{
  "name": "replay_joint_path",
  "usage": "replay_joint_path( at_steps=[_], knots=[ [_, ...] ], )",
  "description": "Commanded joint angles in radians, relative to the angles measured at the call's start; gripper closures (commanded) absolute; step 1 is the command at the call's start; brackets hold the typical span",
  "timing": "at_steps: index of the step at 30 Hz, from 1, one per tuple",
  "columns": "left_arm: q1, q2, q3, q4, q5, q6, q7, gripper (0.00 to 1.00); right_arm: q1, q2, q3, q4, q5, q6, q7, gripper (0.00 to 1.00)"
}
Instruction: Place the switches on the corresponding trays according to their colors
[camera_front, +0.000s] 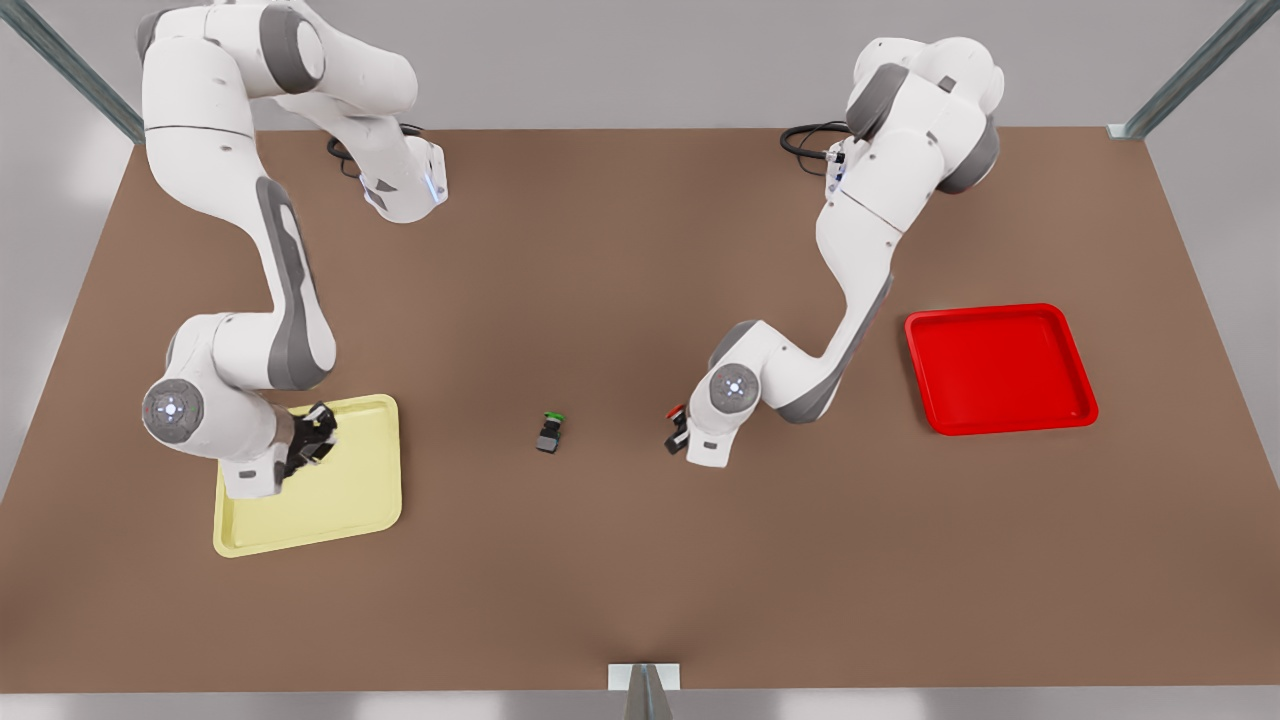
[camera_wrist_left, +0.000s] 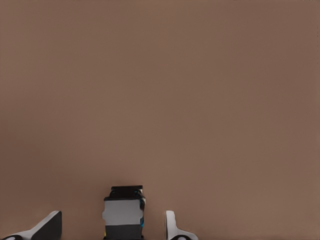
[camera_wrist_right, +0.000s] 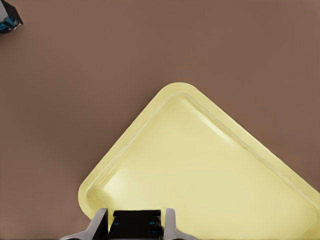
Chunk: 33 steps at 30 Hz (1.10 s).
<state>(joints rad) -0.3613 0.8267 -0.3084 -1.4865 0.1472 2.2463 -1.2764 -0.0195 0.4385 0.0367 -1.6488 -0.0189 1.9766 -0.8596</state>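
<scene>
The pale yellow tray (camera_front: 350, 490) (camera_wrist_right: 210, 170) lies at the front view's left. My right gripper (camera_front: 312, 435) (camera_wrist_right: 135, 225) hangs over its near-arm corner, shut on a black-bodied switch (camera_wrist_right: 136, 220); that switch's cap is hidden. The red-capped switch (camera_front: 677, 412) (camera_wrist_left: 124, 212) stands on the table right of centre. My left gripper (camera_front: 678, 432) (camera_wrist_left: 111, 229) is down around it, open, with a gap between each finger and the grey-and-black body. The bright red tray (camera_front: 1000, 370) sits at the front view's right, apart from both grippers.
A green-capped switch (camera_front: 549, 431) stands on the brown table (camera_front: 640, 250) between the two arms. A dark switch body (camera_wrist_right: 9, 20) shows at the corner of the right wrist view. Metal frame posts stand at the table's corners and front edge.
</scene>
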Motion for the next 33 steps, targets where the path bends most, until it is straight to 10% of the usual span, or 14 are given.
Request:
replay_joint_path(
  at_steps=[1,2,3,12,15,17,20,33],
  knots=[
    [-0.005,0.003,0.0,0.0,0.005,0.003,-0.001,0.0,0.0,0.002,0.0,0.0,-0.006,0.005,0.004,0.52],
    [-0.005,0.009,0.0,0.0,0.011,0.004,0.005,0.0,0.0,0.008,0.0,0.001,-0.004,0.016,0.019,0.07],
    [-0.005,0.009,0.002,-0.001,0.011,0.026,0.006,0.0,0.0,0.017,0.002,0.0,-0.004,0.027,0.019,0.0],
    [-0.018,0.017,0.002,-0.012,0.011,0.006,0.003,0.25,-0.022,-0.023,0.002,-0.054,0.004,0.039,0.022,0.0],
    [-0.022,0.02,0.003,-0.012,0.011,0.01,0.002,0.29,0.013,-0.128,0.015,0.107,-0.001,-0.329,0.518,0.0],
    [-0.03,0.023,0.003,-0.012,0.011,0.015,0.002,0.29,0.158,-0.277,-0.165,0.213,0.004,-0.525,0.649,0.0],
    [-0.033,0.022,0.005,-0.009,0.011,0.007,-0.004,0.29,0.099,-0.773,-0.078,-0.218,-0.044,-0.342,0.947,0.0],
    [-0.031,0.023,0.018,-0.009,0.057,0.019,-0.006,0.31,0.066,-0.727,-0.083,-0.226,-0.056,-0.38,0.896,0.0]
  ],
)
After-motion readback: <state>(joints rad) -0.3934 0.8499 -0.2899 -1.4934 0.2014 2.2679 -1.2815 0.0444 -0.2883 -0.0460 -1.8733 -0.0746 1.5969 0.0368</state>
